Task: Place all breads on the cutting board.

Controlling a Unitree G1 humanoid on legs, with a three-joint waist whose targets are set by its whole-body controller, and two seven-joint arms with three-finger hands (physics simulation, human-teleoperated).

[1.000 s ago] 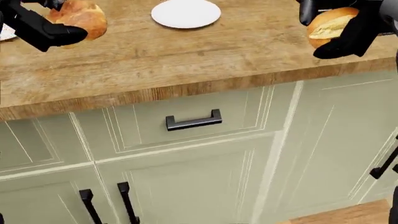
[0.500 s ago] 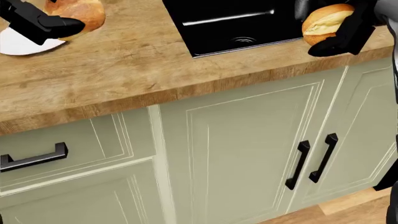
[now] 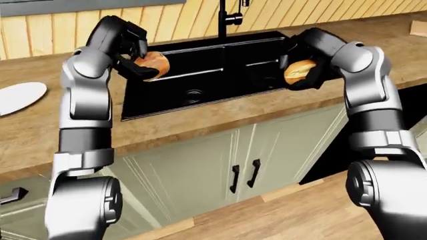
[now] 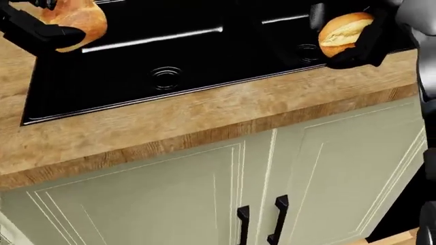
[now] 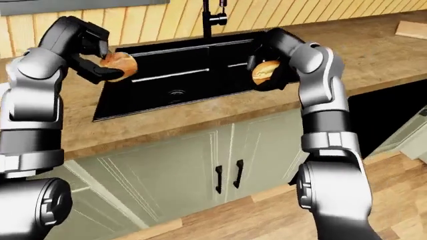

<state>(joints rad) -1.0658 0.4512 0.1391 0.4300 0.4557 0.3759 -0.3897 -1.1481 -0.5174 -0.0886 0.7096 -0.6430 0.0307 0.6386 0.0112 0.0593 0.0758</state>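
Two bread rolls, both golden brown, both held in the air over the black sink (image 3: 200, 75). Left hand (image 3: 136, 62) has its fingers closed round a round crusty roll (image 3: 154, 64); right hand (image 3: 304, 70) is wrapped round a paler roll (image 3: 299, 71) with a split, lighter side. Versus half a second ago the whole head view has slid sideways: the white plate (image 3: 20, 96) is gone from it, the sink fills the top, and the drawer handle has left. Nearest: pale green cabinet doors with two black handles (image 4: 262, 222), wooden floor (image 3: 280, 215). Then the wooden worktop (image 4: 225, 109) edge, the sink, a black tap (image 3: 228, 17), a plank wall. Far right on the worktop a light board corner (image 5: 414, 29), well apart from both rolls.
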